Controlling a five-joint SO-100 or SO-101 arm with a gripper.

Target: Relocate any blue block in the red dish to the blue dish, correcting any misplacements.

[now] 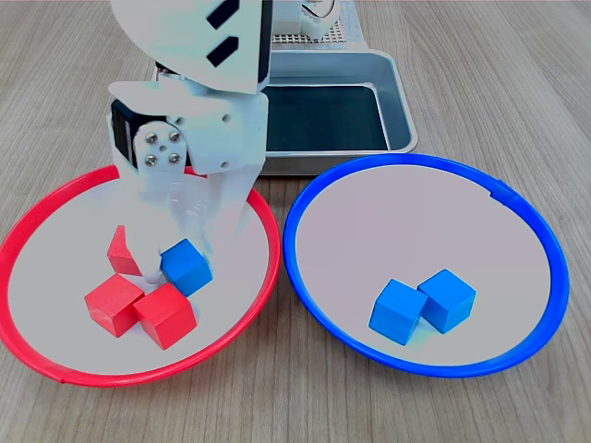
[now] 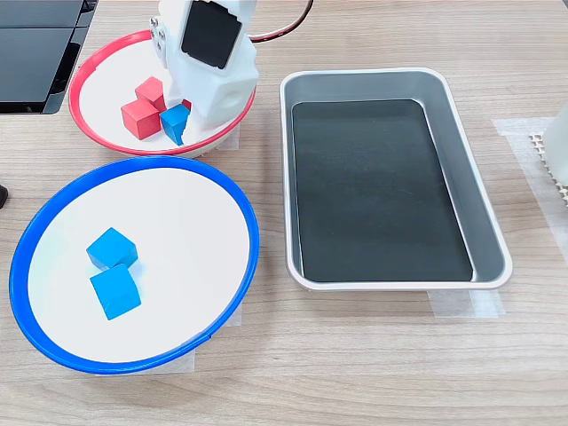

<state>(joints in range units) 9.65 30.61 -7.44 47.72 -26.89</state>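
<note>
Red dish (image 1: 37,365): at the first exterior view's left; holds three red cubes (image 1: 166,314) and one blue block (image 1: 186,267).
Blue block: beside the red cubes; probably light, rigid, smooth; best pinched across two flat opposite faces.
Jaws (image 1: 171,268): lowered onto the blue block, one finger each side; whether they grip it, I cannot tell.
Blue dish (image 1: 305,295): right of that, two blue cubes (image 1: 423,305) touching.
Metal tray (image 1: 397,101): behind, on the counter (image 1: 517,74).

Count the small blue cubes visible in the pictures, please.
3. One small blue plastic cube lies in the red-rimmed round dish beside the hand; two touch in the blue-rimmed round dish. The arm may hide others.
</note>
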